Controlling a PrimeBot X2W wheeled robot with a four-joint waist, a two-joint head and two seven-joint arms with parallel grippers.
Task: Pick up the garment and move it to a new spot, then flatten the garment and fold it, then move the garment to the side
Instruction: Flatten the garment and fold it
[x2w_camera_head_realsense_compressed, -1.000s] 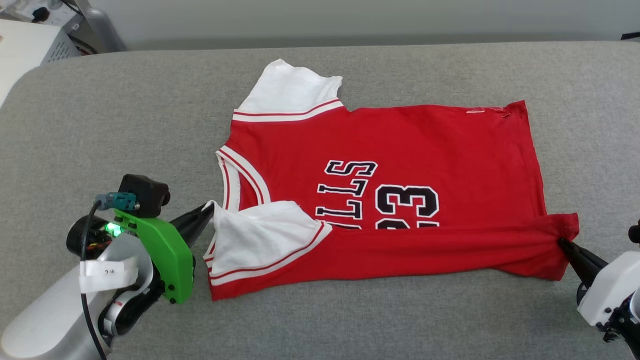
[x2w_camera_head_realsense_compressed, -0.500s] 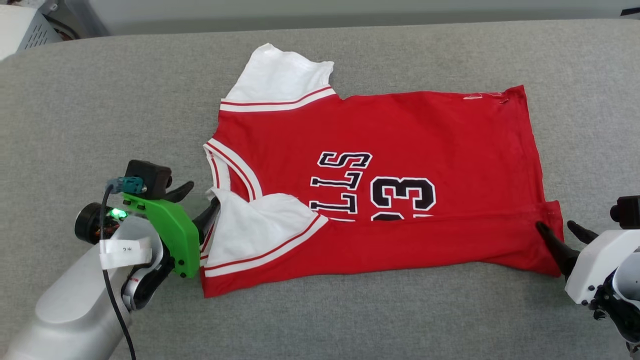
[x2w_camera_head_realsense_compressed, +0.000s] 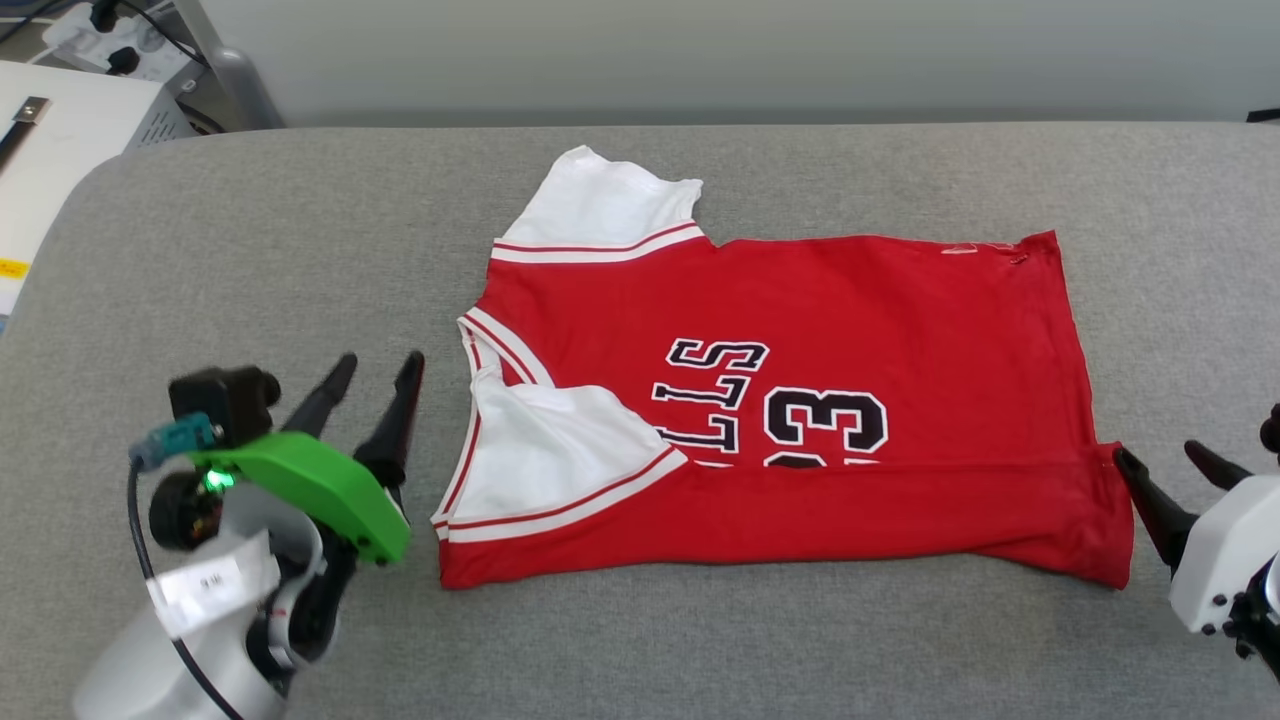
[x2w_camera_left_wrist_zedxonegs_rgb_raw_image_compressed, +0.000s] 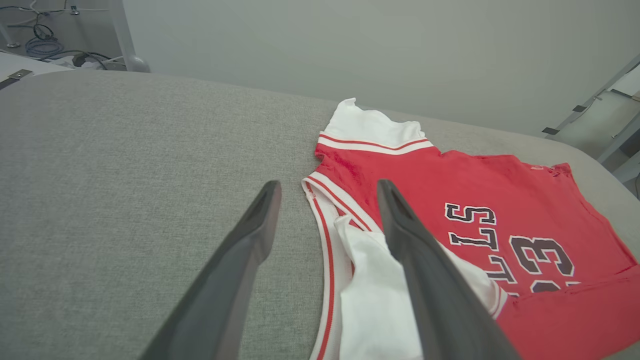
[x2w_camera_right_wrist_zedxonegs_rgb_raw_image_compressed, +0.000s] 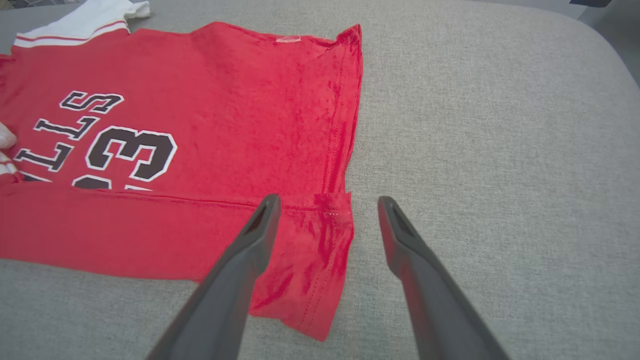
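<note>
Shirt (x2w_camera_head_realsense_compressed: 850, 300) lies sideways on grey cushion (x2w_camera_head_realsense_compressed: 300, 250), collar toward left gripper (x2w_camera_head_realsense_compressed: 380, 360), hem toward right gripper (x2w_camera_head_realsense_compressed: 1157, 452). Near long edge is folded over, hiding the lettering's lower part, with the near sleeve on top. Both grippers are spread wide and hold nothing. Left sits just beside the collar, right at the near hem corner; contact there unclear. Likely next is the far edge: pinch far shoulder and far hem corner together, lift low, lay parallel to the first fold.

Left gripper (x2w_camera_head_realsense_compressed: 380, 358) and right gripper (x2w_camera_head_realsense_compressed: 1156, 452), jaws now wide, no more grip on the garment (x2w_camera_head_realsense_compressed: 850, 300)
</note>
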